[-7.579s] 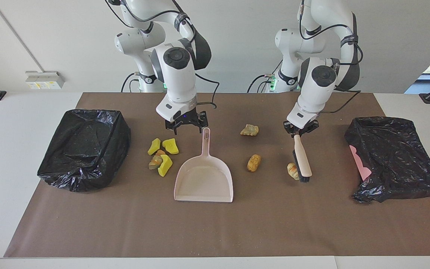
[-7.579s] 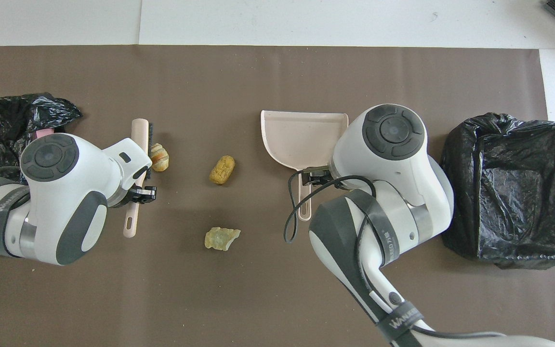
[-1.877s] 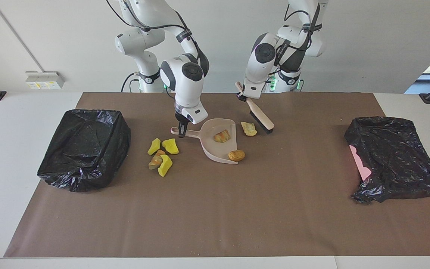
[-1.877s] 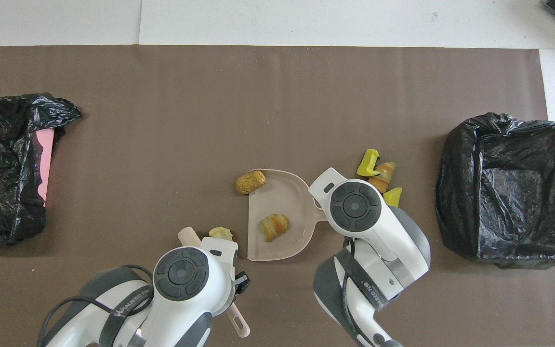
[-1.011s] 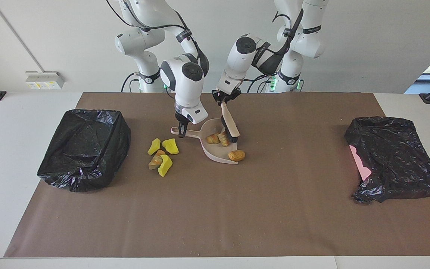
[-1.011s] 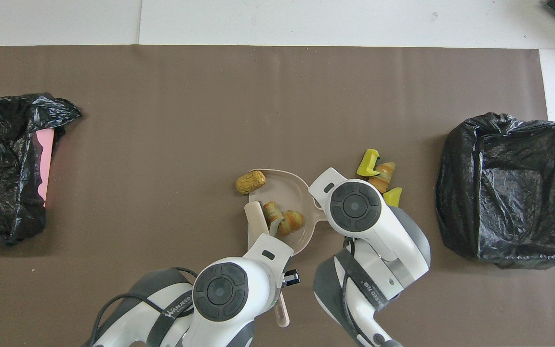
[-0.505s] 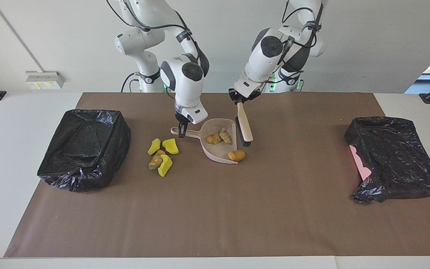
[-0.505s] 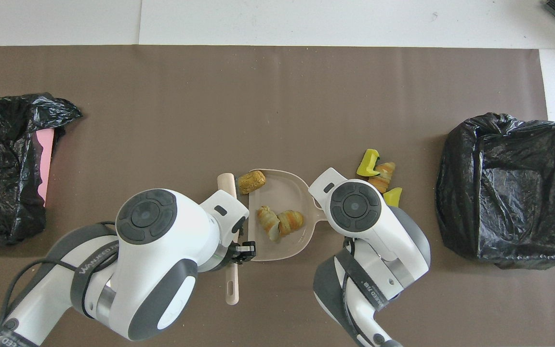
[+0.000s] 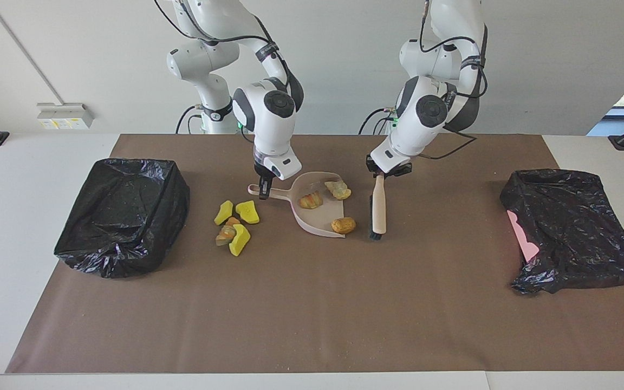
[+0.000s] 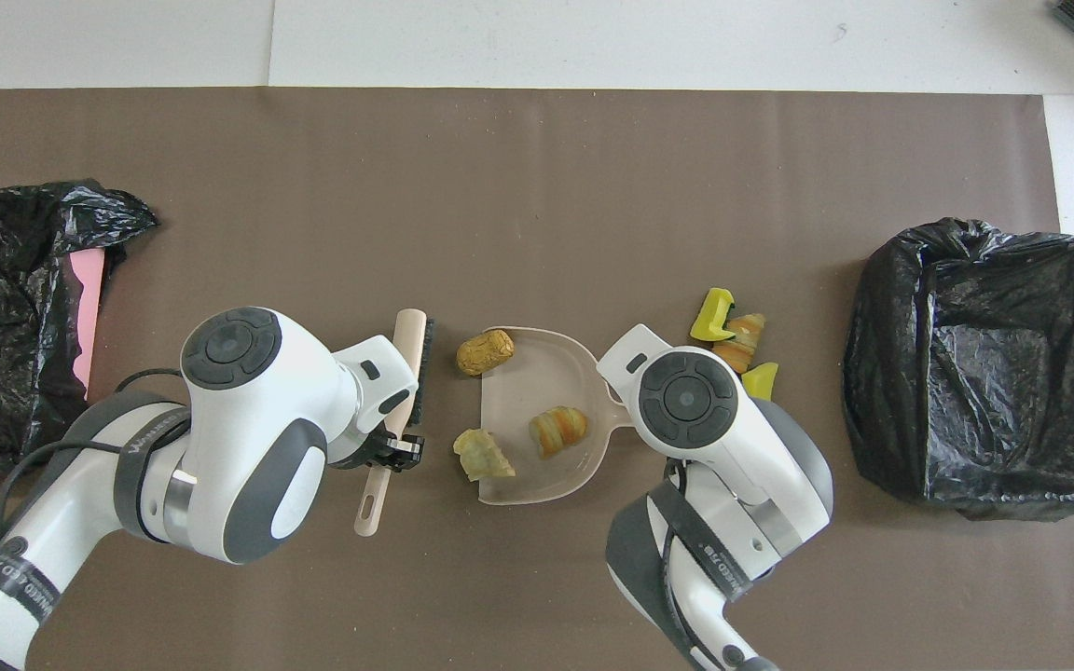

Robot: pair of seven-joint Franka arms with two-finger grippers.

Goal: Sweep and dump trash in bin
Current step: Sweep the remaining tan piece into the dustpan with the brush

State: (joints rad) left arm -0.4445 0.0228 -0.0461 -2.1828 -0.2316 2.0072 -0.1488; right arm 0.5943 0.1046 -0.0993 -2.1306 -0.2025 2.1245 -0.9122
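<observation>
The left gripper (image 9: 381,174) clamps the handle of the pale wooden brush with black bristles (image 9: 378,208); the right gripper (image 9: 262,188) clamps the pale pink plastic dustpan (image 9: 320,216) by its handle. Best practice: sweep the golden-brown lump (image 9: 343,225) at the pan's lip inward with bristles low. Two more bread-like lumps (image 9: 310,201) are aboard; the yellow sponge chunks (image 9: 236,219) lie between pan and black-lined bin (image 9: 122,214).
</observation>
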